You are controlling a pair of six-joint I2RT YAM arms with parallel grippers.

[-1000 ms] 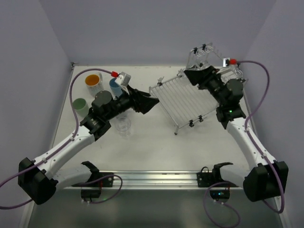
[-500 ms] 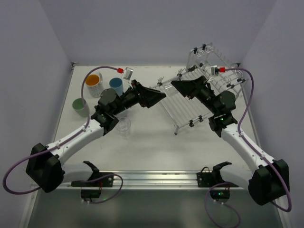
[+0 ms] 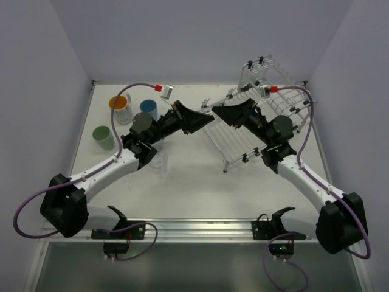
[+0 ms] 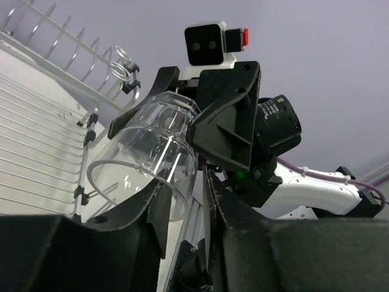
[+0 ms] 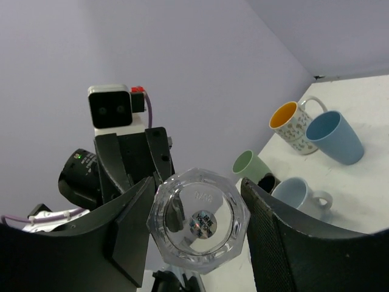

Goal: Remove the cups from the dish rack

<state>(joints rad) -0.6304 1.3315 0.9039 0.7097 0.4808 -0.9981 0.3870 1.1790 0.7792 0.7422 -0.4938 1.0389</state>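
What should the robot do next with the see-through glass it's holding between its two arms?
Probably finish closing the left gripper gently on the clear glass. The right gripper is clamped on the glass near its base, with the open end pointing at the left arm. In the left wrist view the rim's wall seems to sit between the left fingers, which are closing, so the handover appears ready.

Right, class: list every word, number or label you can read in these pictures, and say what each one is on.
No text can be read for certain.
Clear glass, underside of the base, near its edge: faint embossed characters, too blurred to read.
Same base, centre: a small dark sticker or mark, too small to read.
Nothing else in view shows lettering.
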